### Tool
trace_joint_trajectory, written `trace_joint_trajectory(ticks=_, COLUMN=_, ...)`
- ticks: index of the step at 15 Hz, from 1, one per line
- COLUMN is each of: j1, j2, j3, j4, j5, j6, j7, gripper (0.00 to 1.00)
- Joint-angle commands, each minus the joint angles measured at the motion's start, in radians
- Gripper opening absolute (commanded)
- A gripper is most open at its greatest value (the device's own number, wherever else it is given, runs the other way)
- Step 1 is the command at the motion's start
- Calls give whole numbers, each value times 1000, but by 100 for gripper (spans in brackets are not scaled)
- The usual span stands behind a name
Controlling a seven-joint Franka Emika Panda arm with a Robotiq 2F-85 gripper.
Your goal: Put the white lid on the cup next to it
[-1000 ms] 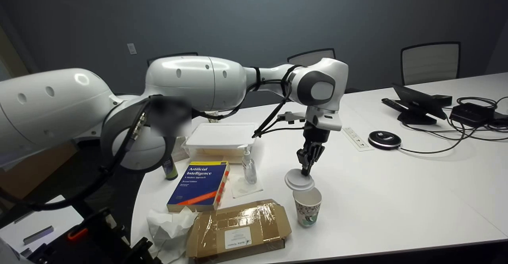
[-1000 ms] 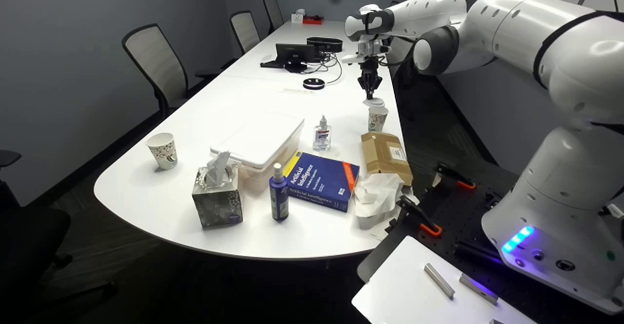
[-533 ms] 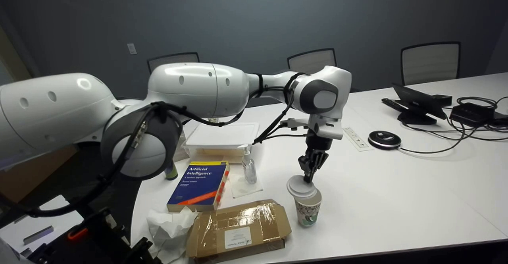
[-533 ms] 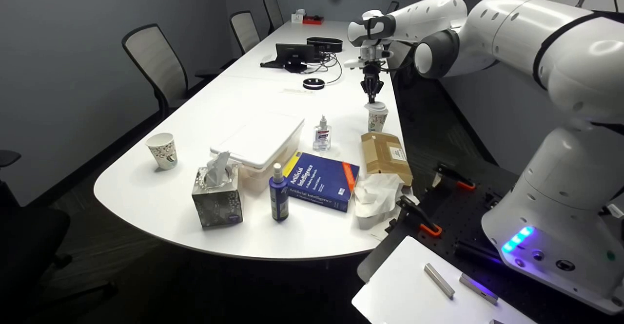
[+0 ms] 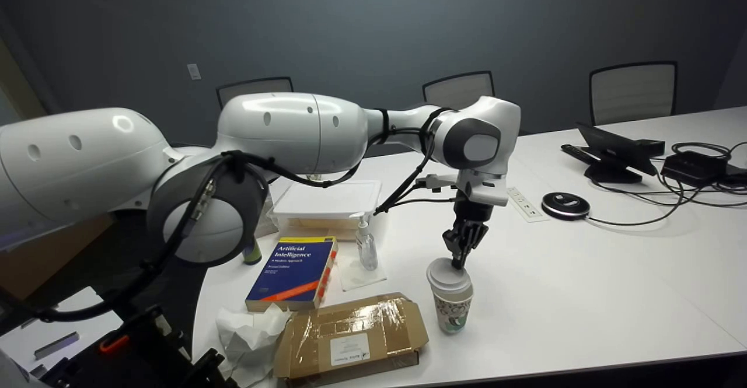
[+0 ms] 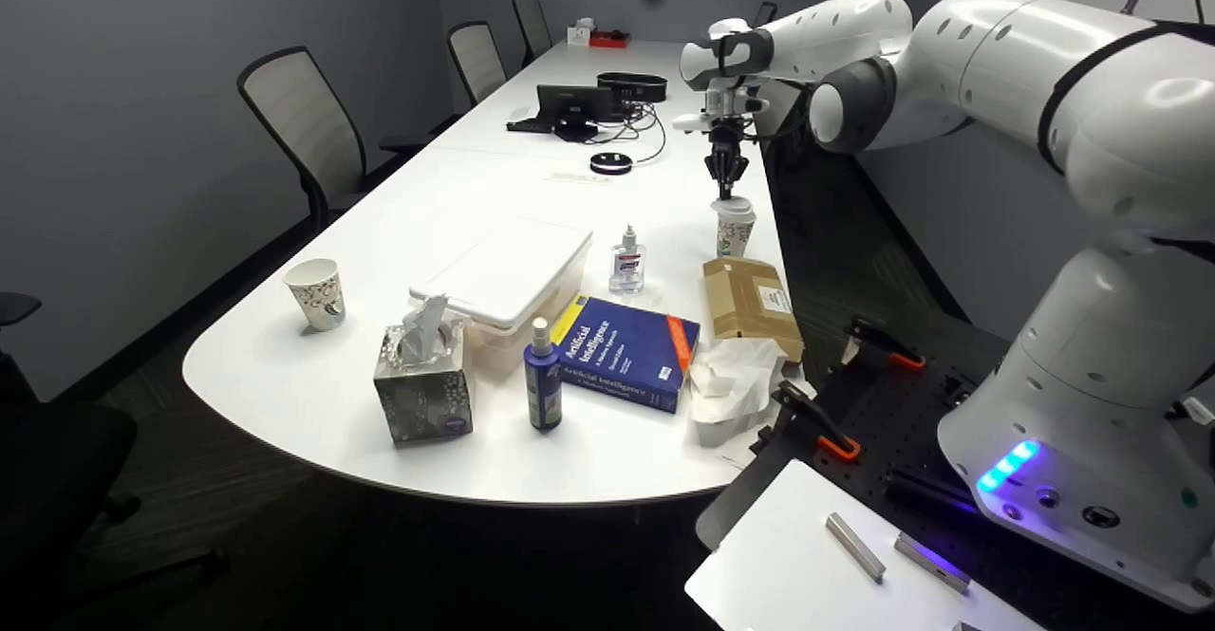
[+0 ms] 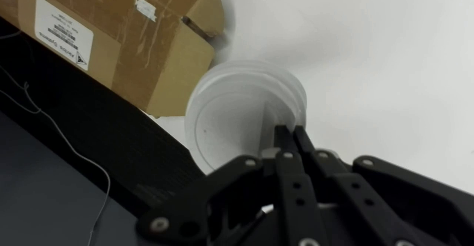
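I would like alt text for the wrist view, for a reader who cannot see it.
A black gripper pinches the edge of the white lid, seen from above. A taped cardboard box with a printed label lies at upper left, on a white table.

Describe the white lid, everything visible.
The white lid is round, smooth and plastic-looking, with a raised, stepped rim around a flat recessed top that shows one small dark spot in the wrist view. The fingers pinch it at one edge. It lies over the mouth of the patterned paper cup, covering only part of the opening in the first exterior view, and looks slightly tilted. It is not seated all round.
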Motion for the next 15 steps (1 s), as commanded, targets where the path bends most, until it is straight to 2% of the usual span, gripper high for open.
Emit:
trace_joint_trajectory(ticks=1, j1=-8, j2=7, j3=6, j4=21, j5=-5, j6=10, j7=33, gripper=1)
trace_joint_trajectory(ticks=15, j1=-17, j2=1, j3=9, j4=1, j5=-4, j6=27, j7=27, gripper=1)
